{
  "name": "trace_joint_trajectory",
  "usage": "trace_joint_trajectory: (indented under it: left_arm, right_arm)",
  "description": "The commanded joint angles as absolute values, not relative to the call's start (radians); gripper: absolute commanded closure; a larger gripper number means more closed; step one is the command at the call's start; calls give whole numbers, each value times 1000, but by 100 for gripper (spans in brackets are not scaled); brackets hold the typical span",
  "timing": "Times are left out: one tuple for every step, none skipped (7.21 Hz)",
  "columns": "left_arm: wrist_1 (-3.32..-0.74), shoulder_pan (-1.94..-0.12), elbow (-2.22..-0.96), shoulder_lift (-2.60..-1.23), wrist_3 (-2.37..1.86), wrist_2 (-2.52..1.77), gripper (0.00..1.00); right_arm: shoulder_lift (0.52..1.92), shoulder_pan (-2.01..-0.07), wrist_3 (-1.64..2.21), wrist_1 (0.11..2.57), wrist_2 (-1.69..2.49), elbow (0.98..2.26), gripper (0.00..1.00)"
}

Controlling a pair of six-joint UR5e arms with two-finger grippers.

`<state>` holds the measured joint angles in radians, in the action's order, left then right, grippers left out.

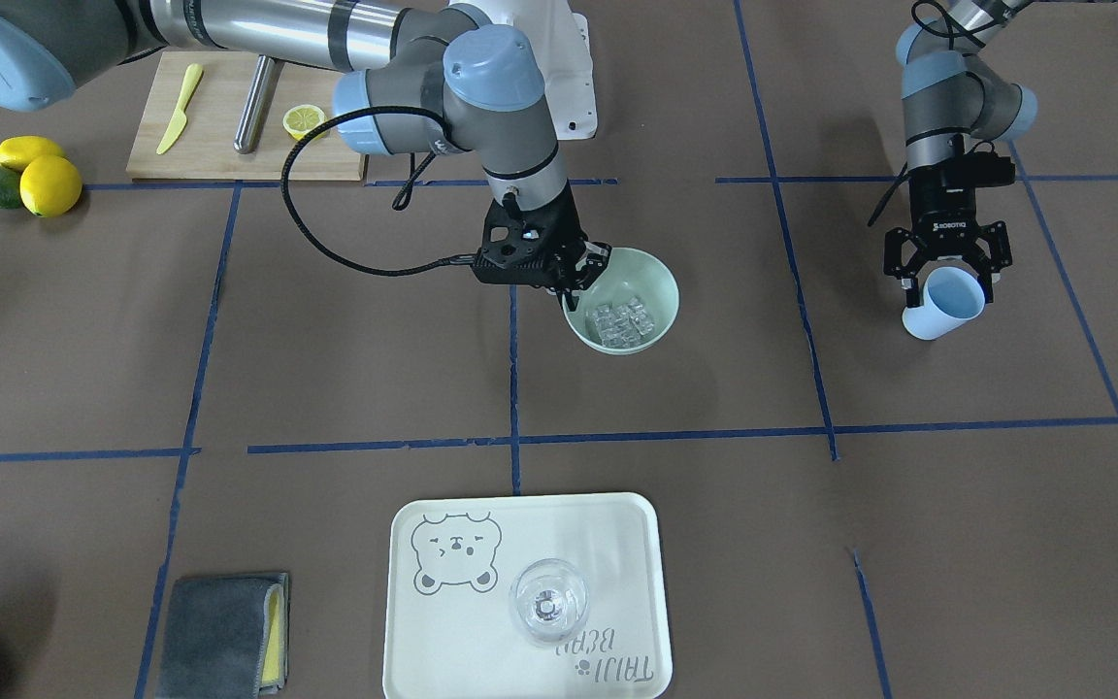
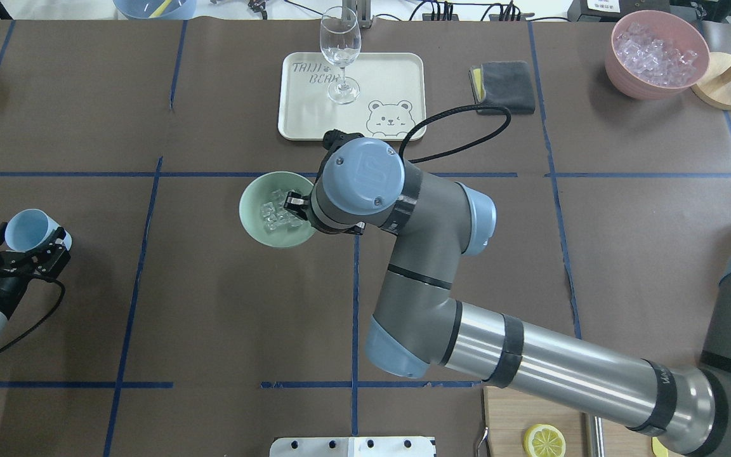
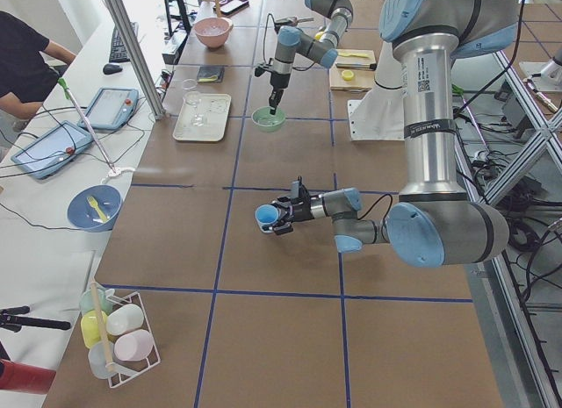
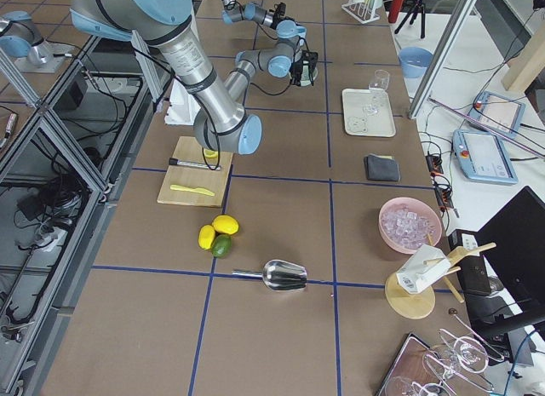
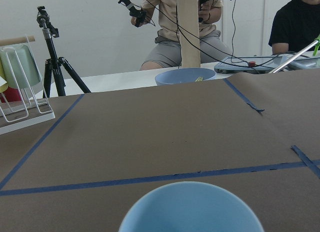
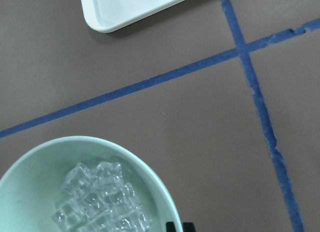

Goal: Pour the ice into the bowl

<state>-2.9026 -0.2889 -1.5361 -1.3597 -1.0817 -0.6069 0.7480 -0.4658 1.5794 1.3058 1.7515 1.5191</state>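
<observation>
Right gripper (image 1: 580, 282) pinches the rim of the bowl (image 1: 651, 291) with ice (image 1: 619, 323) inside, while the left gripper (image 1: 947, 277), open around the blue cup (image 1: 945, 303), sits well apart toward the bench's left edge.

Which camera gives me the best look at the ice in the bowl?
The right wrist view: the ice shows close up in the lower-left corner, cubes distinct in the bowl. The front-facing view shows the pile small but unblocked; in the overhead view the right arm partly covers the bowl. Both side views are too far, and the left wrist view misses it.

Right hand (image 1: 578, 282) over bowl (image 1: 661, 291) rim, robot-side.
</observation>
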Motion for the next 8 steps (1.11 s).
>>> trace_joint_trajectory:
  left_arm:
    - [-2905, -296, -1647, -1297, -1045, -644, 0]
    - [-2905, -296, -1681, -1263, -1043, -644, 0]
    - [-2904, -310, -1703, -1259, -993, -649, 0]
    - [-2902, -349, -1724, -1259, -961, -714, 0]
    - [-2901, -444, -1756, -1259, -845, -804, 0]
    - [-2899, -528, -1772, -1259, -750, -901, 0]
    - [-2851, -602, -1782, -1261, -671, -973, 0]
    - [-2715, -691, -1874, -1265, -556, -1064, 0]
  right_arm:
    - [837, -482, 1545, 1324, 1752, 1612, 100]
    - [854, -497, 1543, 1324, 1753, 1617, 100]
    - [909, -517, 1511, 1324, 1764, 1658, 100]
    - [999, -550, 1459, 1324, 1793, 1742, 100]
    - [1082, -578, 1409, 1319, 1819, 1817, 100]
    - [1165, -606, 1393, 1321, 1841, 1885, 100]
    - [1255, -635, 1359, 1310, 1851, 1932, 100]
    - [1314, -665, 1270, 1309, 1852, 1940, 100]
